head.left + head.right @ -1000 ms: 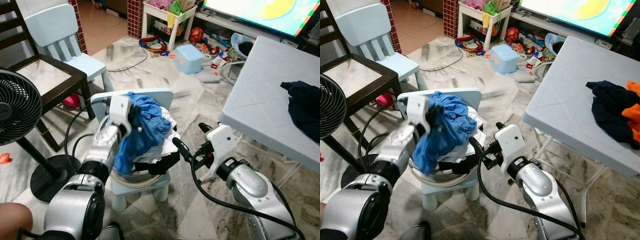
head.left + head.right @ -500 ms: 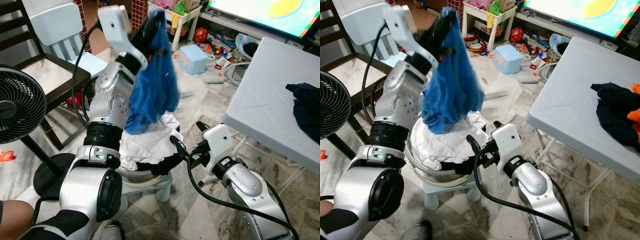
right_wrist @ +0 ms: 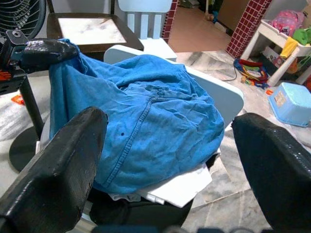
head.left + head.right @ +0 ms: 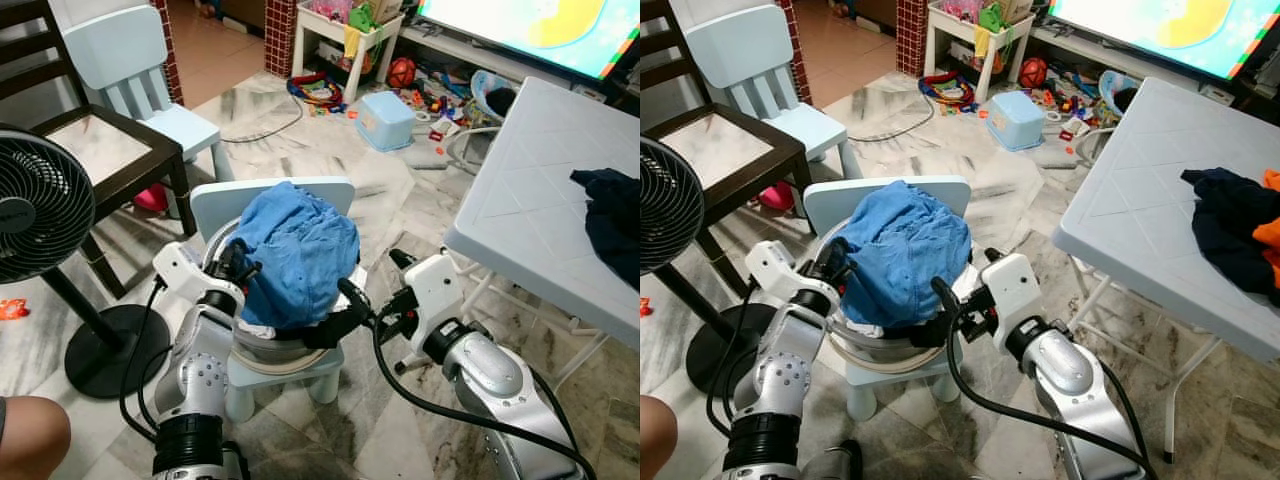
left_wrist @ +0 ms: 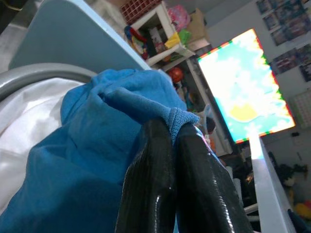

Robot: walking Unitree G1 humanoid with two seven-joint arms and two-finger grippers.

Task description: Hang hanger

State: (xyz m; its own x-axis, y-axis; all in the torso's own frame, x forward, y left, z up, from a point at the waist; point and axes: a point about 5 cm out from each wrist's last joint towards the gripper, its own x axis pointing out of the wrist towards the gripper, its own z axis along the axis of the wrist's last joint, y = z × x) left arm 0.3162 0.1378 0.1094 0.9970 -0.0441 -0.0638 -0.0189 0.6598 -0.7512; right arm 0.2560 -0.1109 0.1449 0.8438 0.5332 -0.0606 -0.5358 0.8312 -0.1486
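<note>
A crumpled blue garment (image 4: pixel 300 255) lies heaped on white and dark clothes in a metal basin (image 4: pixel 270 352). The basin sits on a small pale-blue chair (image 4: pixel 275 192). My left gripper (image 4: pixel 234 270) is low at the heap's left side, shut on a fold of the blue garment (image 5: pixel 121 102), with the hem pinched between its fingertips (image 5: pixel 160 141). At the heap's right side my right gripper (image 4: pixel 372 290) is open, and its fingers (image 3: pixel 58 160) stand wide apart with nothing between them.
A standing fan (image 4: pixel 35 215) and a dark wooden chair (image 4: pixel 90 150) are on the left, with a pale-blue child's chair (image 4: pixel 130 80) behind. A white folding table (image 4: pixel 530 200) with dark clothes (image 4: pixel 610 215) stands on the right. Toys and a blue box (image 4: pixel 385 105) litter the far floor.
My left arm has come down from head height, and the blue garment it held aloft now rests on the basin heap. The right arm has barely moved.
</note>
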